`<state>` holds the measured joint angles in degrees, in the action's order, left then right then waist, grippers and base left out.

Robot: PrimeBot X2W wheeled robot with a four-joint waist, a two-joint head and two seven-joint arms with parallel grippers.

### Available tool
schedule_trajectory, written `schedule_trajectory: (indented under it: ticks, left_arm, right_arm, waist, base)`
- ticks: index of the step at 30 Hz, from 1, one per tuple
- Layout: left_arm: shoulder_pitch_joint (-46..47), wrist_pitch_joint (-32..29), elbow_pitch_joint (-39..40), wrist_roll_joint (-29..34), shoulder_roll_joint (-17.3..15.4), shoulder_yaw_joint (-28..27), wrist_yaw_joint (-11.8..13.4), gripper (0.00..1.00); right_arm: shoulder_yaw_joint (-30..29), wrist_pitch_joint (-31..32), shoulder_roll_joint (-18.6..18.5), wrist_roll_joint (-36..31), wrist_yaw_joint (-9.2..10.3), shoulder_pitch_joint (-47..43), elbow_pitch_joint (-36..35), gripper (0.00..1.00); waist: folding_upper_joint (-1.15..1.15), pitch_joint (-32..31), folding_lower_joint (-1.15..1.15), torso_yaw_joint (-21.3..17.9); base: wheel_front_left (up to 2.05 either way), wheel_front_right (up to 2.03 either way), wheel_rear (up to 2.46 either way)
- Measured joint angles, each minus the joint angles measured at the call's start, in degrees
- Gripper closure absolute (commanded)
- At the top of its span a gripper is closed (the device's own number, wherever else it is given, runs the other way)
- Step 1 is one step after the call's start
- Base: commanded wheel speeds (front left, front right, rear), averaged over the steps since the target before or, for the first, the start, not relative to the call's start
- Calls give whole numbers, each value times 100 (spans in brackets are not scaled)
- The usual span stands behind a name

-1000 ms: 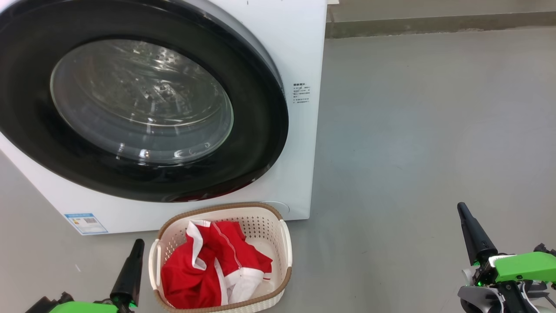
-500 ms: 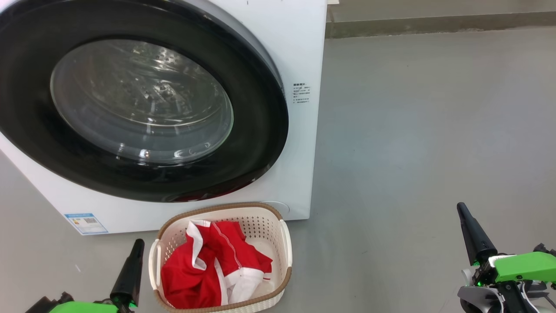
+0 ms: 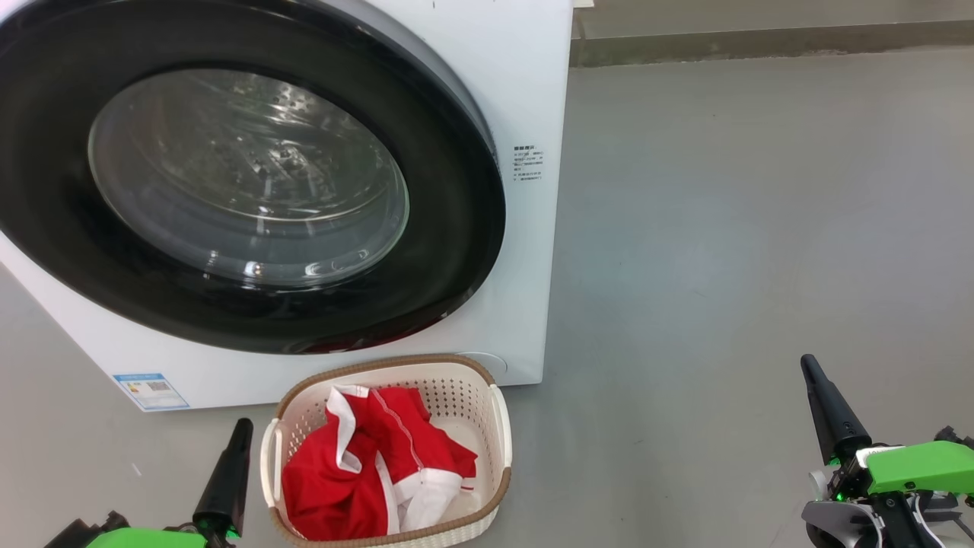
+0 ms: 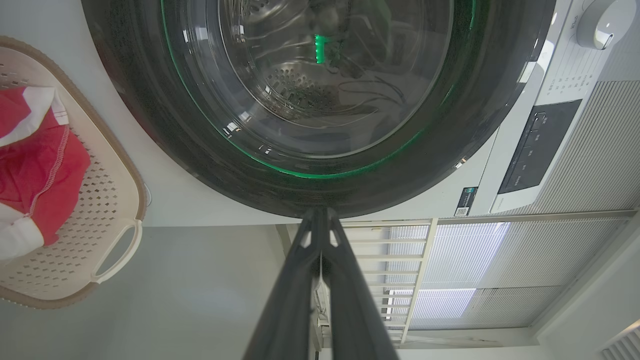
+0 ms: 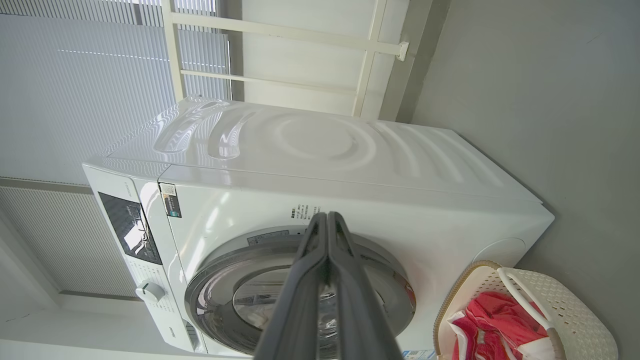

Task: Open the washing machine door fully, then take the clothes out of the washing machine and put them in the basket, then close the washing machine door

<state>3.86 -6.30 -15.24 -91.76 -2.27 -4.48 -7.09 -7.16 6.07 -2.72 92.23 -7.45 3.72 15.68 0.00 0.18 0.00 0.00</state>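
Observation:
The white washing machine (image 3: 525, 91) fills the upper left of the head view, its round black-rimmed door (image 3: 449, 228) lying flat against the front, bare steel drum behind the glass. Red clothes with white trim (image 3: 365, 464) lie in the cream basket (image 3: 498, 426) on the floor right before the machine. My left gripper (image 3: 242, 426) points up just left of the basket, shut and holding nothing. My right gripper (image 3: 808, 364) stands well to the right over bare floor, also shut with nothing in it. In both wrist views the fingers (image 4: 320, 220) (image 5: 327, 220) are pressed together, aimed toward the door (image 4: 320, 195) (image 5: 300, 270).
Grey floor (image 3: 723, 228) stretches right of the machine up to a wall base (image 3: 761, 38). A blue label sticker (image 3: 150, 390) sits low on the machine front. The control panel with a knob (image 5: 149, 291) and a white railing before blinds (image 5: 280, 30) appear in the right wrist view.

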Motion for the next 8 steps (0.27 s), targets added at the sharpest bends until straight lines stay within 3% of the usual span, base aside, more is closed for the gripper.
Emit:
schedule_trajectory:
  ticks: [8]
  left_arm:
    - [0,0,0,0,0,0,0,100]
  right_arm:
    - [-3,0,2,0,0,0,0,100]
  waist:
    - [0,0,0,0]
  base:
    - [0,0,0]
